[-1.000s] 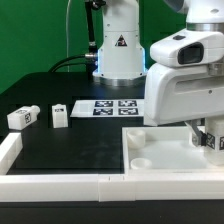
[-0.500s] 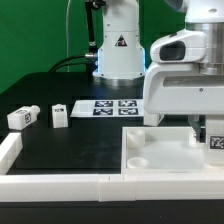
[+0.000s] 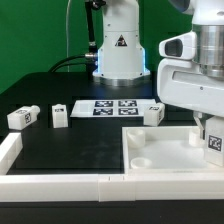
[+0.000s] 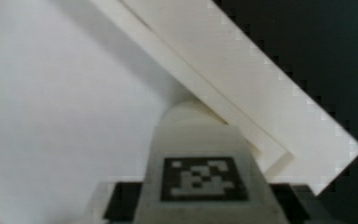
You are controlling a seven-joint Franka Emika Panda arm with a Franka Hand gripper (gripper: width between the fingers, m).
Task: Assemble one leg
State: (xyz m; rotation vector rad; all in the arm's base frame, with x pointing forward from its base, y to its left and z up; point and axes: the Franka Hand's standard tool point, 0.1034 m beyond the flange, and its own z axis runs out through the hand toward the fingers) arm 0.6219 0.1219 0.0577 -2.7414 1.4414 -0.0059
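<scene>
My gripper (image 3: 213, 143) is shut on a leg (image 3: 215, 142), a small white block with a tag, and holds it over the far right part of the large white tray-like piece (image 3: 150, 160). In the wrist view the held leg (image 4: 202, 165) sits between the dark fingers (image 4: 133, 198) of my gripper (image 4: 202, 200), above the tray piece's flat white surface (image 4: 69, 110) and close to its raised rim (image 4: 247, 80). I cannot tell whether the leg touches the tray piece. Three more legs lie on the black table: two at the left (image 3: 22, 117) (image 3: 60, 114) and one (image 3: 153, 113) behind the tray piece.
The marker board (image 3: 108, 106) lies at the back middle, in front of the robot base (image 3: 118, 45). A low white wall (image 3: 60, 185) runs along the table's front and left edges. The tray piece has round sockets (image 3: 140, 160).
My gripper has closed on the leg and turned, which has uncovered more of the leg lying behind the tray piece. The other parts have not moved.
</scene>
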